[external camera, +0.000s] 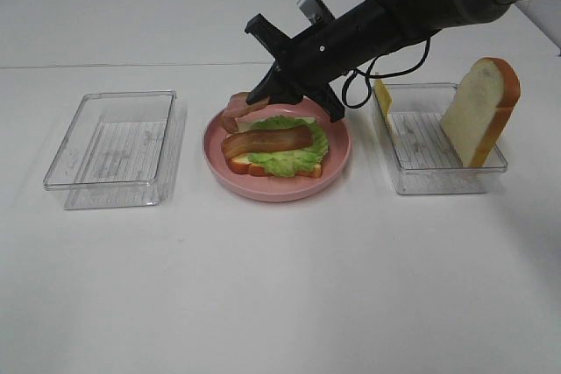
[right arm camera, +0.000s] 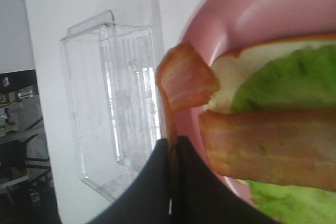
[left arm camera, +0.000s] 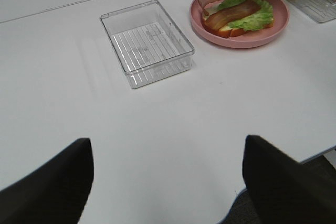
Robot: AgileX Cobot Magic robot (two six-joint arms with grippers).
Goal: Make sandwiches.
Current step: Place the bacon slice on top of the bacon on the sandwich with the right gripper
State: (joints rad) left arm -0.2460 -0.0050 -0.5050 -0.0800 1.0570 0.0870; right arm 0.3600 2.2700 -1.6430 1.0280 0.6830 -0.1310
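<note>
A half-built sandwich (external camera: 279, 151) lies on a round pink plate (external camera: 337, 166): a bread slice, green lettuce (external camera: 294, 158) and one bacon strip (external camera: 267, 140) on top. My right gripper (external camera: 260, 98) reaches in from the right and is shut on a second bacon strip (external camera: 238, 112), held over the plate's back-left rim; the right wrist view shows it (right arm camera: 182, 82) pinched between the fingertips. Another bread slice (external camera: 479, 111) stands in the right clear tray (external camera: 434, 179), with a yellow cheese slice (external camera: 382, 99) at its left wall. My left gripper's fingers (left arm camera: 52, 182) are spread open over bare table.
An empty clear tray (external camera: 114, 148) stands left of the plate; it also shows in the left wrist view (left arm camera: 147, 41). The white table's front edge shows in the left wrist view (left arm camera: 294, 157).
</note>
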